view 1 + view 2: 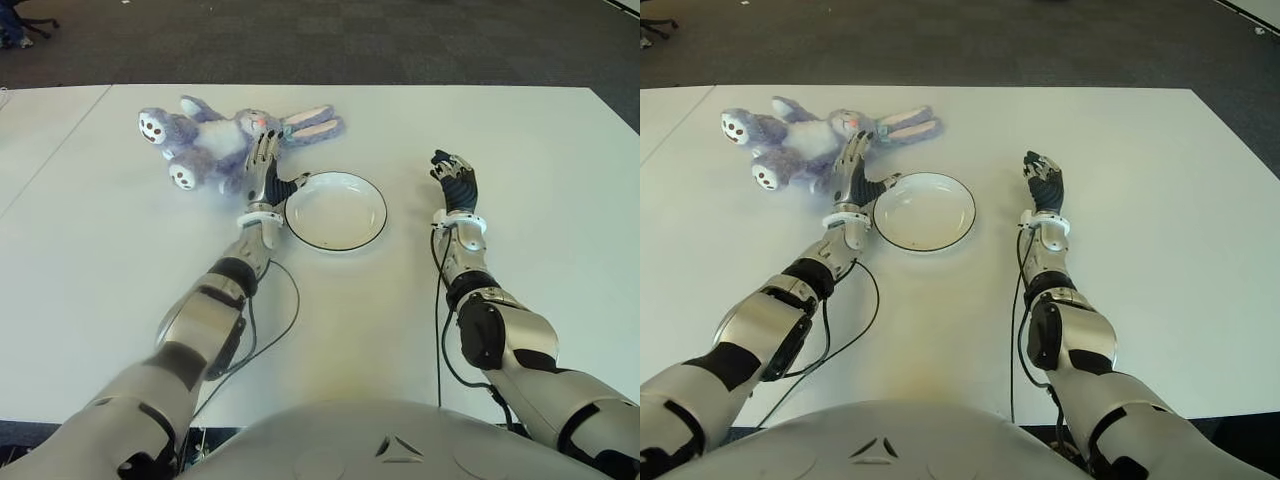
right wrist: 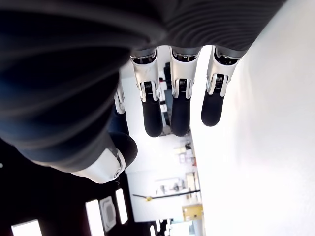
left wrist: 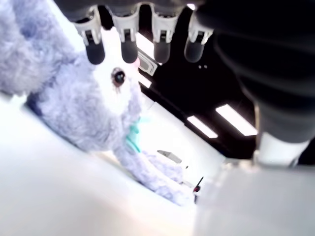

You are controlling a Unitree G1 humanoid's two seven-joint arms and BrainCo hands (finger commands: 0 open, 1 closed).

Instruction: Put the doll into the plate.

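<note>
Right now your doll lies on the white table, at about eleven o'clock from the plate. It is a purple plush rabbit stretched on its back: feet toward nine o'clock, pink-lined ears toward three o'clock, its body near the plate but not on it. The plate is white with a dark rim and sits at the middle of the table with nothing in it.

Your left hand is at nine o'clock of the plate, just beside its rim, with its fingers extended toward twelve o'clock over the near edge of the doll's body. In the left wrist view you see the fingertips held straight and apart just in front of the doll's face; they do not close on the plush, so the hand is open and holds nothing. You cannot tell from the eye views whether the fingers touch the doll's fur.

Your right hand shows at three o'clock of the plate, well apart from it, above bare table. Its wrist view shows the fingers partly curled, grasping nothing.

A black cable loops on the table beside your left forearm.
</note>
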